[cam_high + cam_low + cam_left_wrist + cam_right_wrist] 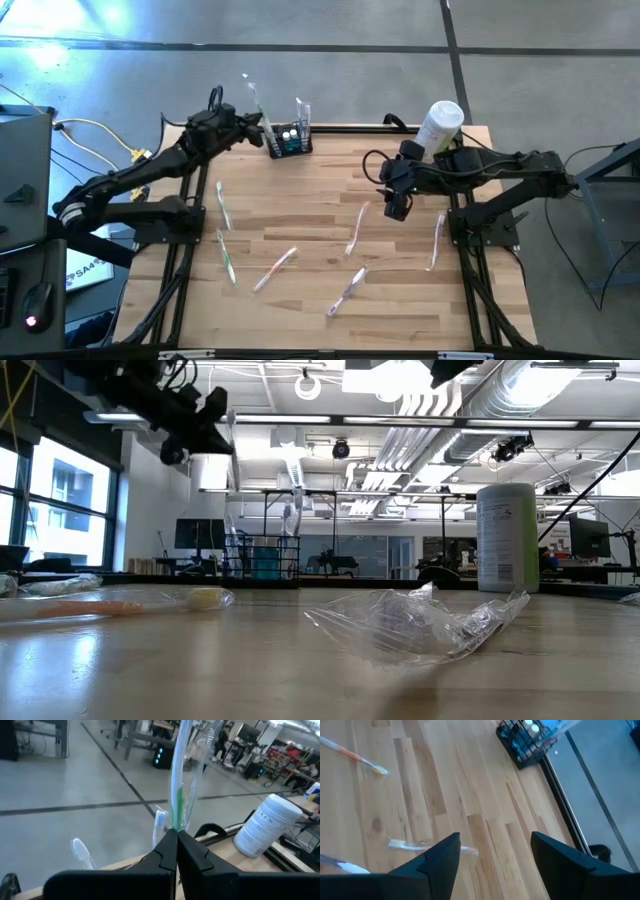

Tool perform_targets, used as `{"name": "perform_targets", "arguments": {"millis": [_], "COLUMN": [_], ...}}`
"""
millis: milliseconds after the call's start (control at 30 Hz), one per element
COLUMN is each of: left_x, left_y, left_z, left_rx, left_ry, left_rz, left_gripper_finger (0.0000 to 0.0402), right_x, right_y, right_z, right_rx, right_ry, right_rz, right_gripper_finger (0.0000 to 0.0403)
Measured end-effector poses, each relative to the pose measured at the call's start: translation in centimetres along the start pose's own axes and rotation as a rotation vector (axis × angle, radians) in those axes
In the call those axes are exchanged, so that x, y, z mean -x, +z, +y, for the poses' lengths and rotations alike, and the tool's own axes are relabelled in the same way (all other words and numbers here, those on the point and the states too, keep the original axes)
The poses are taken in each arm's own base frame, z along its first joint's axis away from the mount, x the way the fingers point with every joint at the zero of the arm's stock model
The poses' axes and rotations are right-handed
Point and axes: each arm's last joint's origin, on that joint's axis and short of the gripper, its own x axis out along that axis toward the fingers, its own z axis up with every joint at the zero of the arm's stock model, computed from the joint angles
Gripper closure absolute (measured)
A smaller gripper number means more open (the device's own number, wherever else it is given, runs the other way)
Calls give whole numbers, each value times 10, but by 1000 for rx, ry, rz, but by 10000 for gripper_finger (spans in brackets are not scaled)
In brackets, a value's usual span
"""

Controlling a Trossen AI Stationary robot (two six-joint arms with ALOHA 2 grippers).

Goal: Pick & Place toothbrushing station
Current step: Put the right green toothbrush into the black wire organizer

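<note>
Station: at table's far edge, already holding brushes. Left gripper: just beside it, pinching a wrapped green brush upright, probably for slotting in. Right gripper: mid-table, jaws wide, empty.

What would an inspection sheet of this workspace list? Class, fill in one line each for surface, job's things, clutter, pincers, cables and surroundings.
Surface: wooden plank table.
Job's things: black toothbrushing station at the far edge, holding a wrapped brush; six wrapped toothbrushes lie loose.
Clutter: white cylindrical container at the far right corner.
Pincers: left pincer shut on a wrapped green toothbrush beside the station; right pincer open, above the table.
Cables: yellow cable off the table's left side.
Surroundings: grey floor; monitors and racks behind.
</note>
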Motion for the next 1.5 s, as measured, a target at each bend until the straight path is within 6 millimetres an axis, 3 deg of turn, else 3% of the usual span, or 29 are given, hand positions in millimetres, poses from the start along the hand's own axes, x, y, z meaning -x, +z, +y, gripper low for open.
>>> {"name": "perform_targets", "arguments": {"millis": [300, 767, 1033, 1333, 1500], "left_x": [-8, -45, -47, -33, -33], "left_y": [-19, -48, -48, -78, -80], "left_z": [11, 17, 26, 43, 44], "left_rx": [-125, -169, -165, -47, -74], "left_ry": [50, 92, 115, 62, 63], "left_rz": [14, 85, 95, 29, 41], "left_gripper_finger": [401, 401, 401, 402, 402], "right_x": [-7, -27, -28, -29, -29], "right_y": [3, 10, 10, 12, 17], "right_z": [-17, -33, -36, -35, -36], "right_rx": [-47, -56, -53, -60, -58], "right_ry": [-39, 35, 41, 67, 69], "right_rz": [10, 52, 58, 46, -7], "right_gripper_finger": [167, 167, 167, 167, 167]}}
